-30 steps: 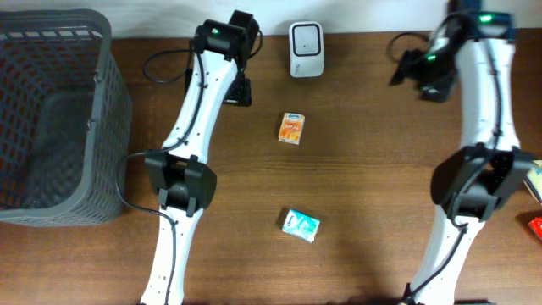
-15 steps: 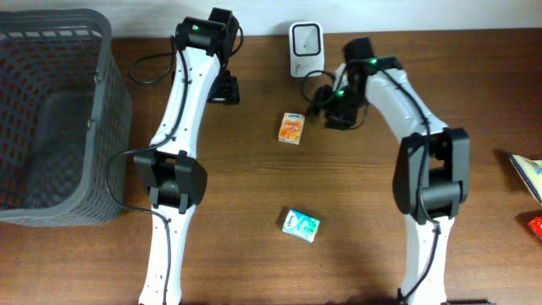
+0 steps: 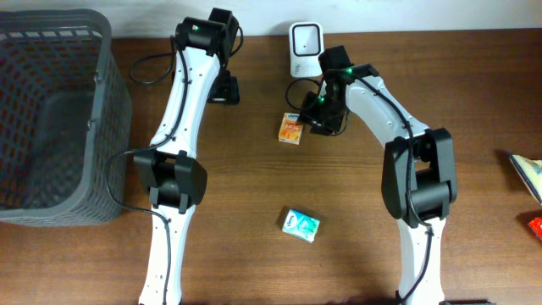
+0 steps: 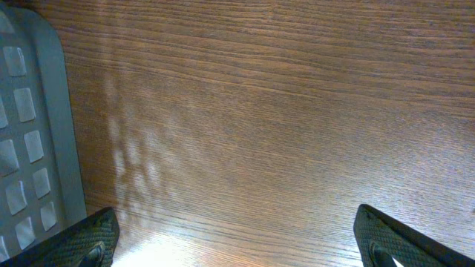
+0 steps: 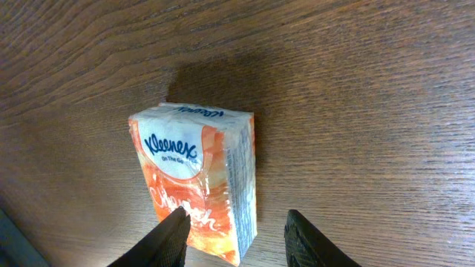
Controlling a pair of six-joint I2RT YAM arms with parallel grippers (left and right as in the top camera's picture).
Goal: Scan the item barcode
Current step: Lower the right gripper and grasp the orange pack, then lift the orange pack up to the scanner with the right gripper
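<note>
An orange Kleenex tissue pack (image 3: 291, 127) lies flat on the wooden table, just below the white barcode scanner (image 3: 305, 49). My right gripper (image 3: 318, 119) hovers at the pack's right side. In the right wrist view the pack (image 5: 197, 178) fills the middle, and my right gripper (image 5: 236, 222) is open: one finger lies over the pack's orange face, the other stands off its right edge with bare wood between. My left gripper (image 3: 225, 88) is wide open over bare table (image 4: 237, 237), holding nothing.
A grey plastic basket (image 3: 51, 119) stands at the left, its rim (image 4: 30, 111) showing in the left wrist view. A teal tissue pack (image 3: 301, 224) lies lower on the table. More packets (image 3: 529, 174) sit at the right edge.
My right arm has swung in from the far right to the orange pack, and its jaws have narrowed. My left arm shifted slightly left early on, then held still.
</note>
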